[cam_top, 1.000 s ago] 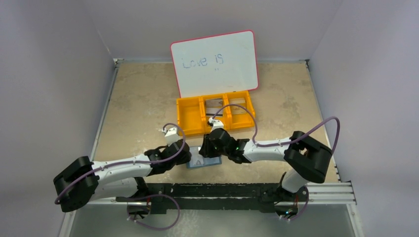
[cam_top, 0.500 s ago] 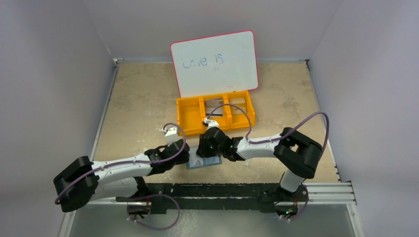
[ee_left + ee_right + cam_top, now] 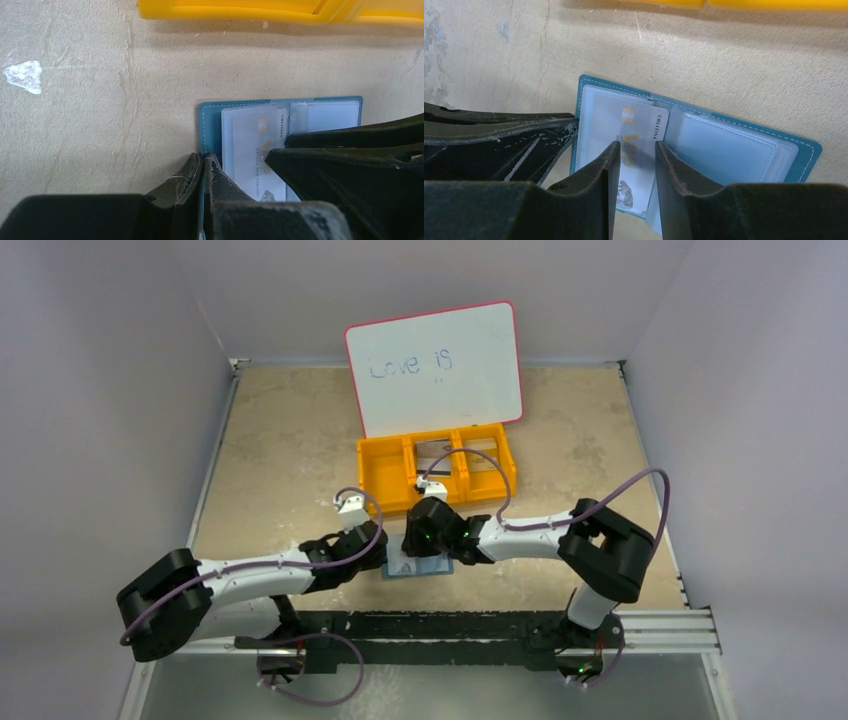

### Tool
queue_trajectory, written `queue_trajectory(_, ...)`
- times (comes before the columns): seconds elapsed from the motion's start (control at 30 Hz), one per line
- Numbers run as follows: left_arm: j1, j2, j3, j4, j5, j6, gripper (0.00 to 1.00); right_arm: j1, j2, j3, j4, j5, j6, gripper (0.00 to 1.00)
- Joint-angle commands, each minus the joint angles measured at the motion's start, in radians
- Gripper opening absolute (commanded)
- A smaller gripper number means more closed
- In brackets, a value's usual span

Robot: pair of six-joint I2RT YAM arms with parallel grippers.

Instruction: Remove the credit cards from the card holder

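Now the right gripper is over the card

The card holder [image 3: 418,566] is lying open and flat on the tabletop [image 3: 280,440], just near of the orange bin [image 3: 385,480], with its long axis running left to right. One silver credit card [image 3: 644,131] marked VIP is showing in the left half. I cannot tell whether it is sitting under the clear pocket or partly out of it. Its long axis is running far to near, across the holder's length, and its right edge is lying close to the fold.

The left gripper [image 3: 204,157] is pinching shut on the teal left edge of the card holder, pinning that side down. The right gripper [image 3: 636,147] is standing partly open with nothing in it. Its two fingers are poised over the card's near half, one midway across and one by the right edge. Whether the fingertips are touching the plastic is not clear.

Judging from this, the right arm is the one placed to draw the card. The gap between its fingers is spanning about half the card's short width, so a pull toward the near side would be following the card's long axis while the left gripper is anchoring the holder. If the pocket is opening toward the fold instead, the card would need sliding rightward.
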Motion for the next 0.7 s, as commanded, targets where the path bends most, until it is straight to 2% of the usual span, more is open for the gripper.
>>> queue_trajectory(0.0, 0.003, 0.015, -0.008, -0.027, 0.025, 0.020, 0.00, 0.005, 0.009, 0.019, -0.108, 0.059, 0.015, 0.34)
queue_trajectory(0.1, 0.003, 0.009, -0.002, -0.041, 0.022, 0.020, 0.00, 0.019, -0.004, 0.010, -0.122, 0.047, 0.037, 0.36)
queue_trajectory(0.4, 0.004, -0.174, -0.017, -0.075, -0.055, -0.028, 0.29, 0.016, -0.011, -0.014, -0.061, 0.001, 0.031, 0.33)
queue_trajectory(0.53, 0.004, -0.226, -0.052, -0.009, -0.021, -0.021, 0.34, 0.016, -0.005, -0.007, -0.060, 0.005, 0.033, 0.33)
queue_trajectory(0.67, 0.003, -0.172, -0.060, 0.008, 0.018, -0.026, 0.33, 0.016, -0.016, -0.006, -0.054, 0.004, 0.041, 0.34)
